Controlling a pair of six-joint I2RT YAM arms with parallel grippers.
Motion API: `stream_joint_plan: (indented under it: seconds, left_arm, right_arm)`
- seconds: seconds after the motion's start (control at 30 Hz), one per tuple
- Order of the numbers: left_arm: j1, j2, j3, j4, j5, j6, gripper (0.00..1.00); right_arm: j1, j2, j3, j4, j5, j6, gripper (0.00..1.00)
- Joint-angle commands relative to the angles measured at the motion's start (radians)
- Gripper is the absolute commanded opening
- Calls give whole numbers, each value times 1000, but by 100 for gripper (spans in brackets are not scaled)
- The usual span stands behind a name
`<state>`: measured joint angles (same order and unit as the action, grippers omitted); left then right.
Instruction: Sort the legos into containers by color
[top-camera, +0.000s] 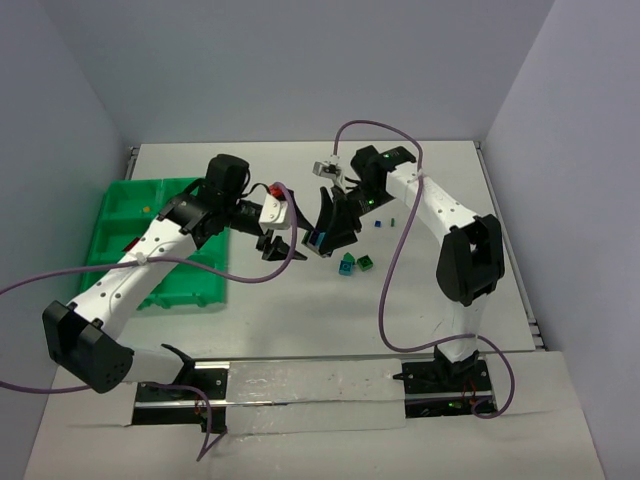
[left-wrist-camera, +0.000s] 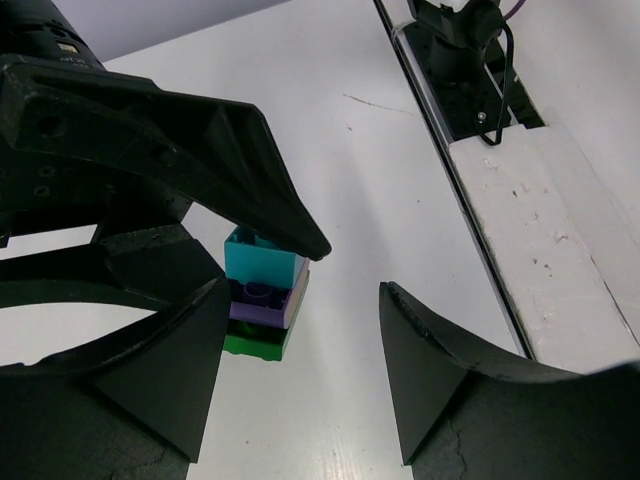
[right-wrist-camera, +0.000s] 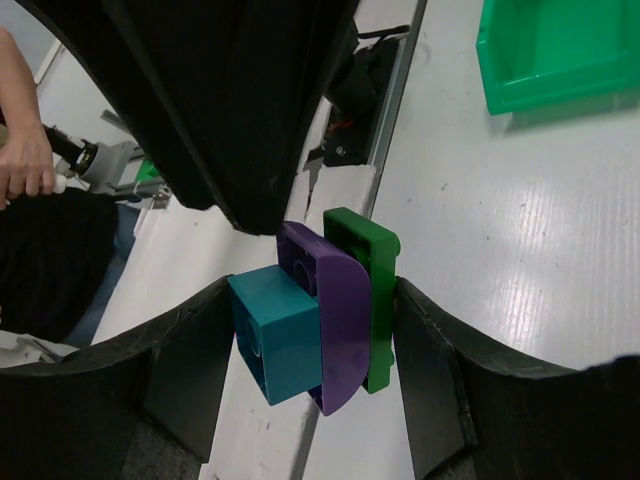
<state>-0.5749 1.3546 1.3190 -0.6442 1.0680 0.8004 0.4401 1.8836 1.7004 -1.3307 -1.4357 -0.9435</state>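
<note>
My right gripper is shut on a stack of three legos held above the table: a teal brick, a purple plate and a green plate. The left gripper is open just left of it. In the left wrist view the stack sits past the tip of the left finger, not between the jaws. One left fingertip reaches the purple plate's end in the right wrist view. The green tray of containers lies at the far left.
Loose legos lie right of the grippers: a teal one, a green one and two tiny ones. A small red piece shows in the tray. A purple cable hangs off the right arm.
</note>
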Motion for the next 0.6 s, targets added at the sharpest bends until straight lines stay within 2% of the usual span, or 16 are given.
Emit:
stream_joint_plan:
  seconds: [0.0, 0.33, 0.57]
  left_arm:
    - [-12, 8, 30, -5, -13, 53, 71]
    - [-23, 16, 10, 5, -43, 69, 71]
    - [-34, 17, -3, -75, -59, 154, 66]
  right_arm:
    - [26, -67, 55, -113, -33, 15, 21]
    - [70, -93, 57, -114, 7, 6, 21]
    - [72, -93, 86, -113, 6, 23, 21]
